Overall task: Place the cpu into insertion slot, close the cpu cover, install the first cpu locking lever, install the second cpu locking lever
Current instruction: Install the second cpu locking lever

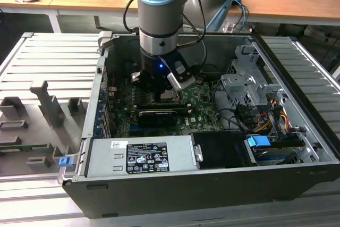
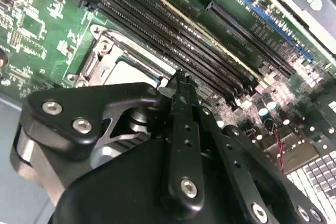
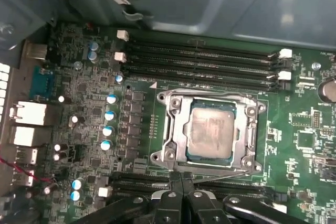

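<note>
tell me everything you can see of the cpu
The cpu is a thin square chip with a dull silvery-grey metal top, slightly smudged. It lies flat in the socket on the green motherboard, framed by the cpu cover, which looks closed around it. The gripper hovers just beside the socket's edge, fingers together, not touching the chip.

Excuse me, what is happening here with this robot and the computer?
A robot arm reaches into an open computer case and works at the processor socket on the motherboard. The cpu already lies in the socket, and the cpu cover frames it, lying flat. The gripper has its fingers together, holding nothing, at the socket's edge beside a thin metal lever.
</note>
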